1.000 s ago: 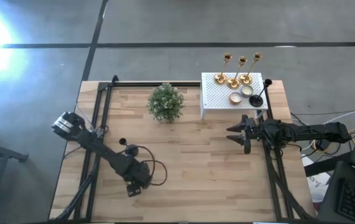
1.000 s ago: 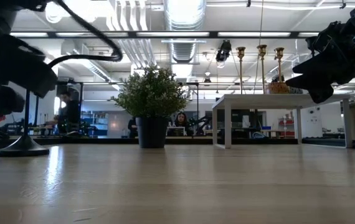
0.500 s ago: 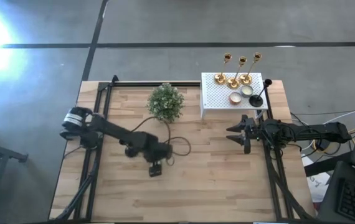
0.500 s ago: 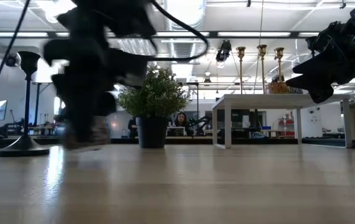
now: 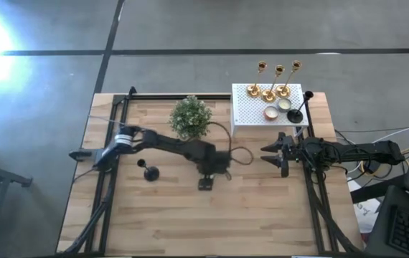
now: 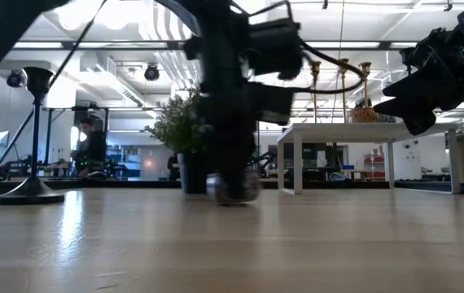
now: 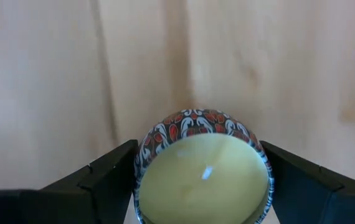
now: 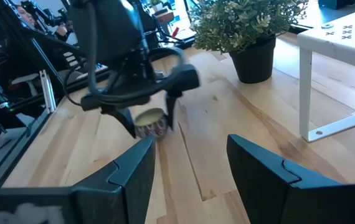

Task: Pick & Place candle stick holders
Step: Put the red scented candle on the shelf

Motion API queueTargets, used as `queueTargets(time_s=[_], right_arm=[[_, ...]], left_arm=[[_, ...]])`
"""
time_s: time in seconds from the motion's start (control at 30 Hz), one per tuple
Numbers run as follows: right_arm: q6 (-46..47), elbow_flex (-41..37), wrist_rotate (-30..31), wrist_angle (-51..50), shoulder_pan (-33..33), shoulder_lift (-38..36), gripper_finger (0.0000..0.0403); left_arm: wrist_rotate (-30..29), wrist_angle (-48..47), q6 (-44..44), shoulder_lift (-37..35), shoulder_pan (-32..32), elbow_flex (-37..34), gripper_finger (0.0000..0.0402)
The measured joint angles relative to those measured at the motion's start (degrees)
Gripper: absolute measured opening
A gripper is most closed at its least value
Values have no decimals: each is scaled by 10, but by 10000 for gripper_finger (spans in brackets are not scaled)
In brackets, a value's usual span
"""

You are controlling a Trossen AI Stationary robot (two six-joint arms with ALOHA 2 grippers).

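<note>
Your white perforated box (image 5: pixel 251 115) at the table's far right corner carries three gold candle stick holders (image 5: pixel 270 92), two small candles and one black holder (image 5: pixel 295 115). A second black holder (image 5: pixel 149 172) stands alone on the wooden table (image 5: pixel 262 215), left of centre, near the potted plant (image 5: pixel 191 118).

The left gripper (image 5: pixel 206 180) is mid-table, clamped on a patterned candle tin (image 7: pixel 202 168). The right gripper (image 5: pixel 270 156) hangs just in front of the box, fingers apart and empty.

Expect the holders to be stiff, slick metal, top-heavy on small bases and easily toppled. You'd do best to pinch the stem low, just above the base.

The left wrist view best shows you the tin's red-and-black pattern and pale wax. The low view blurs that arm, but shows the gold stems upright on the box. The right wrist view shows the tin close above the table.
</note>
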Motion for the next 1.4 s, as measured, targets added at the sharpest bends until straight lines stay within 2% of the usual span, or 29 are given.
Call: queueTargets(time_s=[0.17,0.37,0.83,1.13,1.27,1.4], right_arm=[[0,0,0,0,0,0,192],[0,0,0,0,0,0,192],[0,0,0,2,0,0,192],[0,0,0,2,0,0,192],[0,0,0,2,0,0,192],[0,0,0,2,0,0,192]], left_arm=[[-3,1,28,42,27,77,305],[-3,0,47,66,53,120,302],[-1,36,101,72,64,124,308],[-2,52,97,72,61,127,347],[-29,67,97,72,57,127,366],[-64,40,90,72,52,150,388]])
